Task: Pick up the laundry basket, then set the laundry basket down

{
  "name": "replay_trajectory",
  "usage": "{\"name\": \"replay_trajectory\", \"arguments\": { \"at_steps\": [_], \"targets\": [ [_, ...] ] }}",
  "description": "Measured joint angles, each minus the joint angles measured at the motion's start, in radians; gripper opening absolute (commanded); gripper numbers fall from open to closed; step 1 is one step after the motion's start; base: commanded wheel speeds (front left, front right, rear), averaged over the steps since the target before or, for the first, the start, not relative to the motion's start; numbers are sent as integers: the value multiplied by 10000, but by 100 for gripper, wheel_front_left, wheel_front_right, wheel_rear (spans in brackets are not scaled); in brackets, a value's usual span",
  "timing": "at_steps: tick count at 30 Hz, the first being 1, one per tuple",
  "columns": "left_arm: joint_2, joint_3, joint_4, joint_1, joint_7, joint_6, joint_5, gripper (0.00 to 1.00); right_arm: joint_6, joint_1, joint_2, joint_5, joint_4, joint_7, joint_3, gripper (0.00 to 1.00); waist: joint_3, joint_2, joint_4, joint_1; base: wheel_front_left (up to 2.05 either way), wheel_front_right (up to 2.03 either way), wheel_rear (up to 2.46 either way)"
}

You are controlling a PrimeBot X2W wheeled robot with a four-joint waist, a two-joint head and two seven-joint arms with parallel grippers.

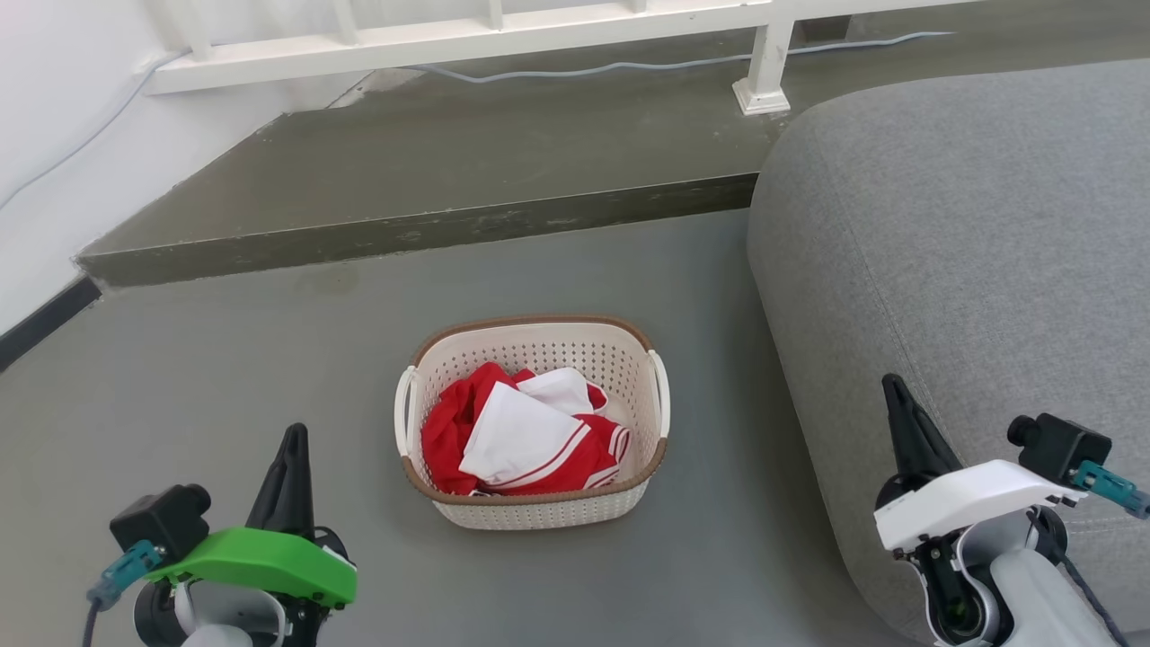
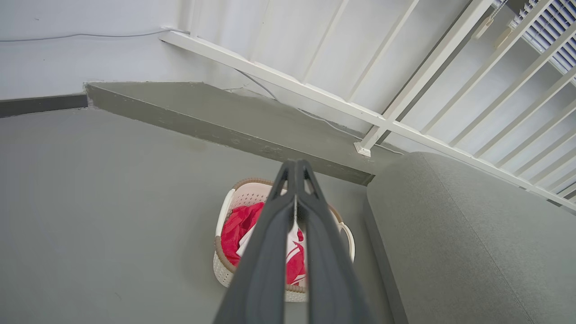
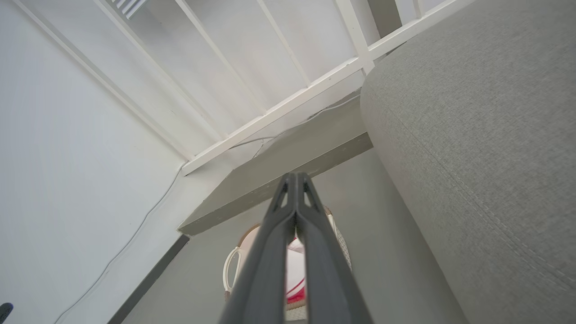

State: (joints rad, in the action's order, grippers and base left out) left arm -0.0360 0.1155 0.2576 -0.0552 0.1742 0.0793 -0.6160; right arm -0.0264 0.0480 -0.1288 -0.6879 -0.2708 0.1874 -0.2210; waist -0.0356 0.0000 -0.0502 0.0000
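The basket sits on the floor mid-scene, just left of the sofa and nearer than the raised step, with red and white clothes heaped inside. Both grippers hang well short of it, the left gripper at the near left and the right gripper at the near right, each clenched on nothing.

The likeliest slip is arriving with the fingers unparted: closed tips would only shove the basket (it looks light) across the floor. The right handle lies near the sofa, so that arm may brush the cushion. The loops are thin and could slide off the fingers. Raising one side before the other would tilt the basket and spill the clothes.
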Motion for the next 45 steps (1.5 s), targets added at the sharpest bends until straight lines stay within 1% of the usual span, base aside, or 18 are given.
{"name": "replay_trajectory", "arguments": {
  "at_steps": [2,8,11,17,20,21,25,28,45],
  "targets": [
    [0,-65,6,0,-75,6,-167,0,-75,0,15,-178,0,-52,82,0,8,0,12,0,0,0,0],
    [2,-190,27,-1,-301,12,-811,0,-92,1,56,-825,2,-263,299,0,30,0,48,0,0,0,0],
    [2,-249,31,-2,-416,13,-1198,0,-169,2,75,-1168,4,-368,418,0,41,0,66,0,0,0,0],
    [4,-405,42,-4,-602,56,-1864,0,-182,3,113,-1795,2,-568,640,0,63,0,101,0,0,0,0],
    [4,-466,44,-5,-700,88,-2161,0,-228,4,138,-2094,2,-658,761,0,75,0,119,0,0,0,0],
    [6,-502,48,-6,-775,94,-2433,0,-261,6,165,-2328,2,-683,828,0,82,0,130,0,0,0,0],
    [8,-575,61,-7,-911,98,-2846,0,-265,6,194,-2734,0,-861,974,0,98,0,153,0,0,0,0],
    [8,-658,77,-8,-1005,127,-3181,0,-347,8,211,-3066,-2,-932,1093,0,109,0,170,0,0,0,0],
    [13,-1043,104,-12,-1530,186,-5066,0,-483,36,355,-4861,-13,-1457,1728,0,173,0,266,0,0,0,0]
  ]
}}
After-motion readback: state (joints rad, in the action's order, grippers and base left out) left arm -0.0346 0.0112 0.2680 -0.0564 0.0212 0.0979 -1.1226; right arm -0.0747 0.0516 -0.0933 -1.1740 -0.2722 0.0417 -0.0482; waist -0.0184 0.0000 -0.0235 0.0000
